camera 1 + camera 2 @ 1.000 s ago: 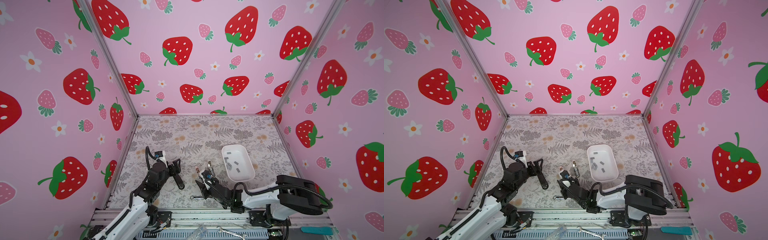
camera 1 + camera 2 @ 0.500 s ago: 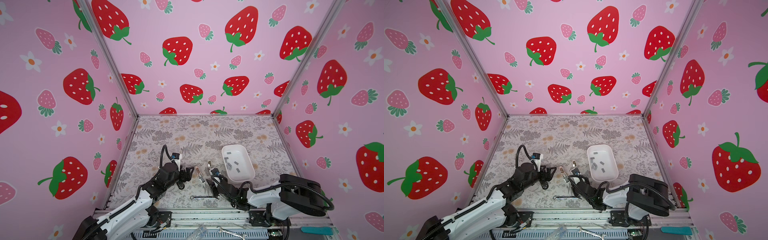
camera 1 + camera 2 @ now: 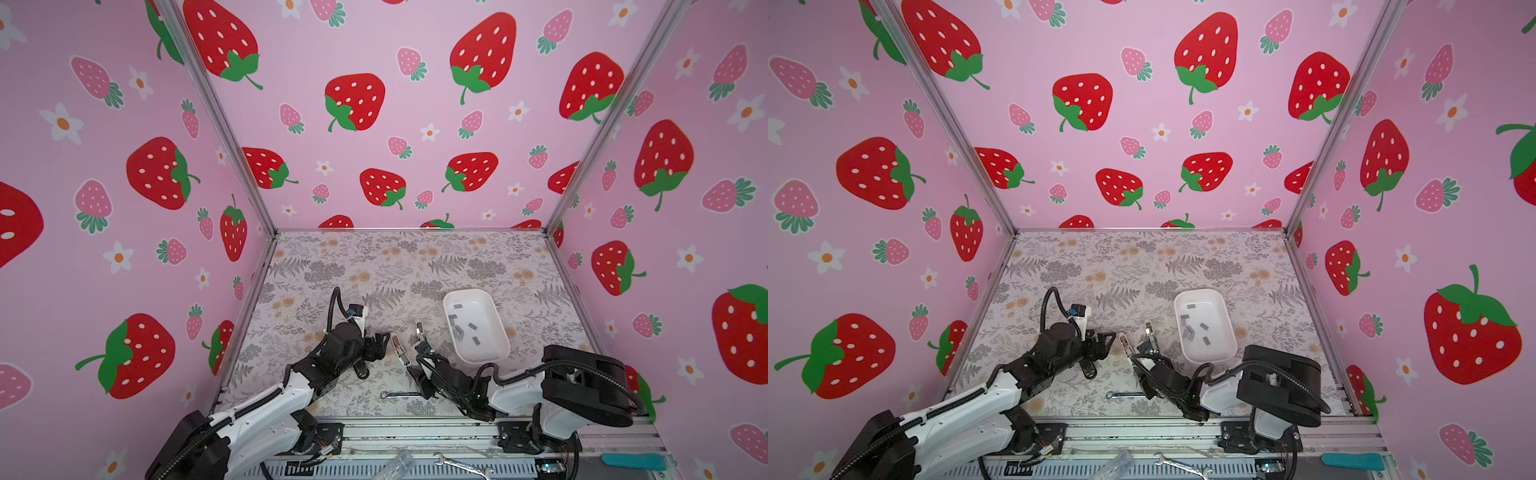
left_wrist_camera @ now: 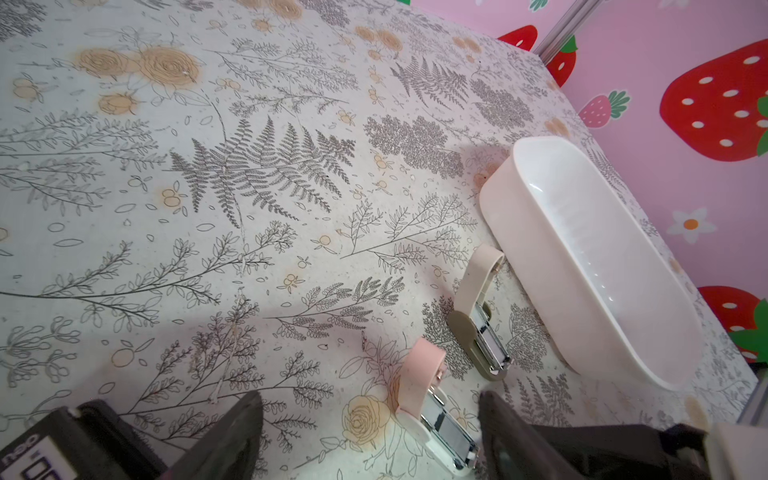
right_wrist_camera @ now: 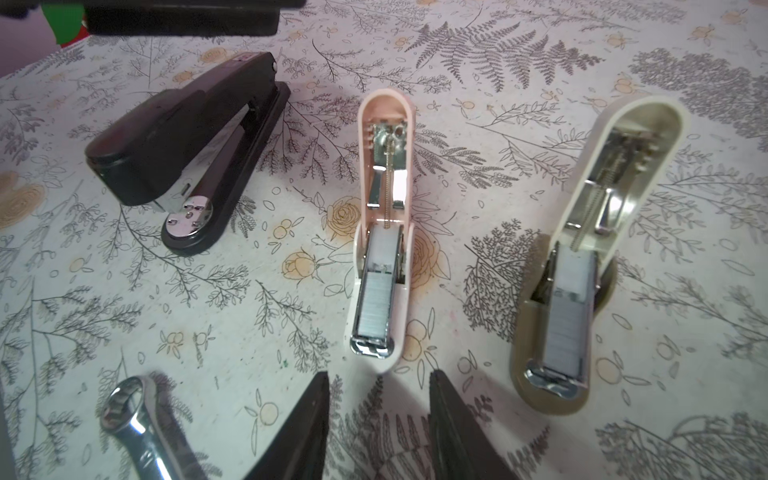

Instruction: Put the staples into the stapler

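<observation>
The pink stapler (image 5: 380, 257) and olive stapler (image 5: 569, 291), toward the tabletop's front edge, lie hinged open. A strip appears seated in each magazine, and the covers are not yet closed. Spare staples (image 3: 457, 330) rest in the white tray (image 3: 478, 357). The left hand (image 4: 370, 403) and right hand (image 5: 378, 382) are open and empty.

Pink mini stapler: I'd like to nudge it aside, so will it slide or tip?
The pink mini stapler looks small and plastic, so probably light and apt to skid. Its lid is raised open, so a push there would likely fold it or tip it.
</observation>
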You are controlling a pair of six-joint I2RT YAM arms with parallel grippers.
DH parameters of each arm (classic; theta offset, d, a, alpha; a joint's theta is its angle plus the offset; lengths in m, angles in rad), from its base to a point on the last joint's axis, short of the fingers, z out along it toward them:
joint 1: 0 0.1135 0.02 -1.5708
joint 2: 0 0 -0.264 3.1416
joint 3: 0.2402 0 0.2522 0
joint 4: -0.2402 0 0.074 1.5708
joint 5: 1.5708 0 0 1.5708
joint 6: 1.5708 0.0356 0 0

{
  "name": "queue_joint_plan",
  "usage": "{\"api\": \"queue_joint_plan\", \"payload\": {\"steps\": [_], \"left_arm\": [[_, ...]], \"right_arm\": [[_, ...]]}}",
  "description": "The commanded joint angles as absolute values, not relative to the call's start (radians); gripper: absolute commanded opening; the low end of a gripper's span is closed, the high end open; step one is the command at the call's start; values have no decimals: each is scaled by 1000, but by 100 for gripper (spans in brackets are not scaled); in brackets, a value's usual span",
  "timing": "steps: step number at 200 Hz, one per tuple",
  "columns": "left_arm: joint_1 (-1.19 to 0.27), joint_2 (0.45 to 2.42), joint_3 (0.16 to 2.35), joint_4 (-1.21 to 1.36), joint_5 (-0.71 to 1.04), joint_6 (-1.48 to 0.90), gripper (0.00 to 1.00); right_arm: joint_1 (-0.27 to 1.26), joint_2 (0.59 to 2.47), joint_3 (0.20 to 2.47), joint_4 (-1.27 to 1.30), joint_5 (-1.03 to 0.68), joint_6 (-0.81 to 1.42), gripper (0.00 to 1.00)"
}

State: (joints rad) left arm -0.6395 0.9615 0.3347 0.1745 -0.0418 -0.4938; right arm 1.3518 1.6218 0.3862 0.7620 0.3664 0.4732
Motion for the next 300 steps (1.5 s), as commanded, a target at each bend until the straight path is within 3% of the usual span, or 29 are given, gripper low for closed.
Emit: {"api": "queue_joint_plan", "payload": {"steps": [1,88,139,217,300], "left_arm": [[-641,944,385,166,-99,-511,83],[-629,964,426,101,-188,-538,83],[-587,1039,457,88,-190,-541,83],[-528,1139,459,119,-113,-496,82],[-588,1219,432,225,-14,-421,82]], "right_arm": [[1342,1666,427,776,355,467,43],[1327,1773,476,758,354,456,43],[1327,1786,472,755,325,445,34],[1327,1800,478,763,320,442,29],[1327,1808,481,786,314,447,28]]}}
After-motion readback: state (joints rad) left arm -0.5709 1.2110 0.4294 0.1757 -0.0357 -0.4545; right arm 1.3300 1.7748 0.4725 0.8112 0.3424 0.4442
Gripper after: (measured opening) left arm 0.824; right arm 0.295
